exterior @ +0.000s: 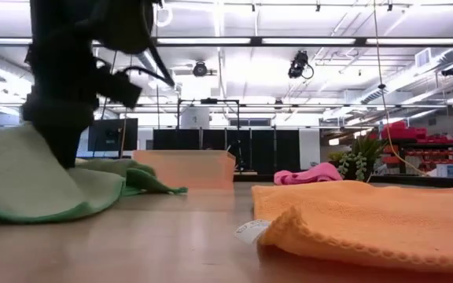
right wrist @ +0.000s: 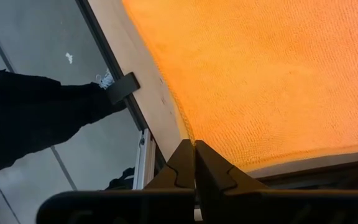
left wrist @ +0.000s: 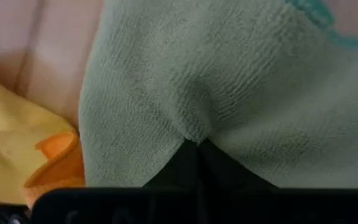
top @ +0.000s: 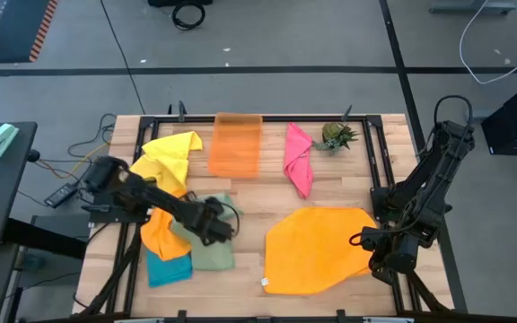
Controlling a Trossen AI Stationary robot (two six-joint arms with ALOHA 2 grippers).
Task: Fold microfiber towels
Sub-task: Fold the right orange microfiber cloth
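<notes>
Wooden slats make up the table (top: pixel 249 193), which stands on a grey floor, with a lit workshop ceiling visible beyond it in the low view.

Six cloths lie on it. One large orange towel (top: pixel 317 249) is spread flat at the near right, its white tag at the near edge. One pink towel (top: pixel 298 160) lies crumpled at the far middle. One yellow towel (top: pixel 170 157) sits at the far left, and just near of it one smaller orange towel (top: pixel 160 231) overlaps one teal towel (top: pixel 169 267) at the near left. One sage green towel (top: pixel 212 247) lies bunched just right of those. One orange tray (top: pixel 236 144) stands at the far middle, and one small green plant (top: pixel 336 135) sits right of the pink towel.

Reaching from the far left toward the table's middle, the left gripper (top: pixel 215 224) is down on the sage green towel with its fingers pinched together on the fabric. Folded low at the table's near right edge, the right gripper (right wrist: pixel 194 163) points at the border of the large orange towel, fingers pressed together and holding nothing.
</notes>
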